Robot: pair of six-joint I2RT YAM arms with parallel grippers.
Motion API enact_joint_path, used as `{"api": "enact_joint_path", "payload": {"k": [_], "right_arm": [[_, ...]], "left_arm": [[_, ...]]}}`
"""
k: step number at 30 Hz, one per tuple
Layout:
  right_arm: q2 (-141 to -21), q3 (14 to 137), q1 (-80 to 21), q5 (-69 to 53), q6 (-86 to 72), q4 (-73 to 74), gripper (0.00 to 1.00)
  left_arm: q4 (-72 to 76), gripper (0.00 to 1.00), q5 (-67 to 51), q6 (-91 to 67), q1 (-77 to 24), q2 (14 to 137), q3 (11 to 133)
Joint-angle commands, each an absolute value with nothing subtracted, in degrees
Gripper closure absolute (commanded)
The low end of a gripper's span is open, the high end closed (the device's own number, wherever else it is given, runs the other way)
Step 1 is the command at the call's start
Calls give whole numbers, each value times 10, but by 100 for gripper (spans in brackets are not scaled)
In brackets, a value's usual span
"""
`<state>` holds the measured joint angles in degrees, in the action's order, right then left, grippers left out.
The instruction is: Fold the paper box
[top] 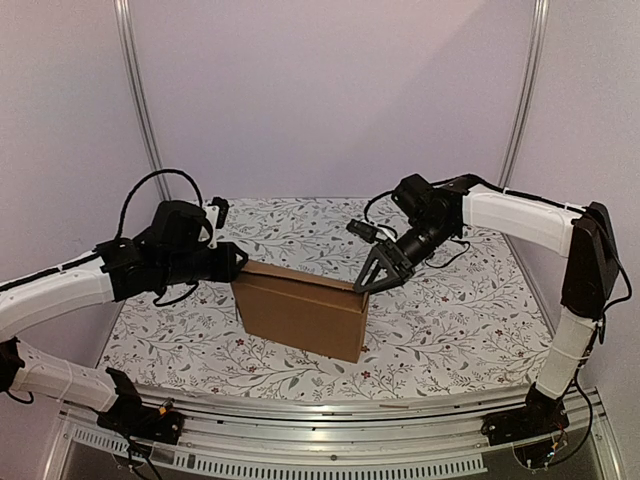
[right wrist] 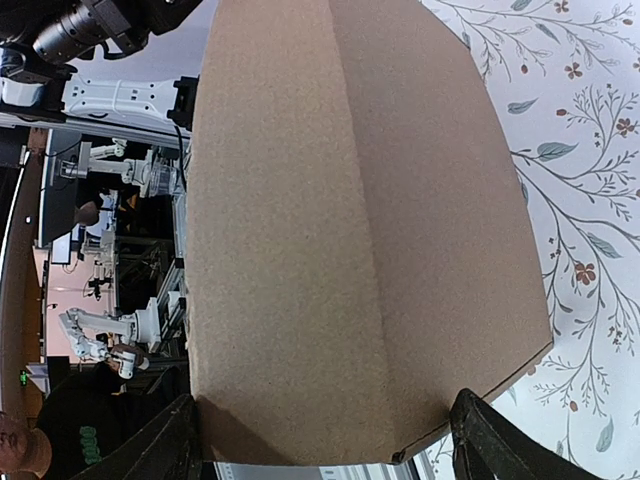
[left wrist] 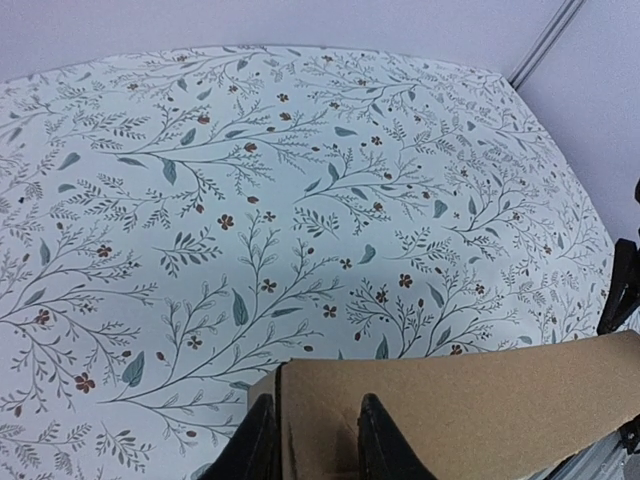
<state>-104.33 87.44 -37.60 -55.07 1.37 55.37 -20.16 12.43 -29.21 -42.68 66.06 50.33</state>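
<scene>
We see the paper box standing on its long edge at the centre of the overhead view, on the flowered table. Our left pincer pinches the box's left end, with cardboard between its fingers. Our right pincer is spread wide and straddles the box's upper right corner; we cannot tell whether it touches.

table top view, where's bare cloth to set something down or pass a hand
Bare: the far strip of table between the paper box and the back wall, the near strip between box and front rail, and the cloth right of the box. Crowded: the box's ends, where the left fingers pinch one and the right fingers straddle the other.
</scene>
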Motion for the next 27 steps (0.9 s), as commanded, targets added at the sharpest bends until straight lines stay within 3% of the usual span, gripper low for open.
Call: {"api": "enact_joint_path", "payload": {"k": [1, 27], "right_arm": [[-1074, 877, -387, -470, 50, 595, 16], [-1122, 854, -407, -390, 73, 599, 16]], "left_arm": [[-246, 71, 123, -292, -421, 671, 468], [-186, 70, 98, -301, -411, 629, 385]]}}
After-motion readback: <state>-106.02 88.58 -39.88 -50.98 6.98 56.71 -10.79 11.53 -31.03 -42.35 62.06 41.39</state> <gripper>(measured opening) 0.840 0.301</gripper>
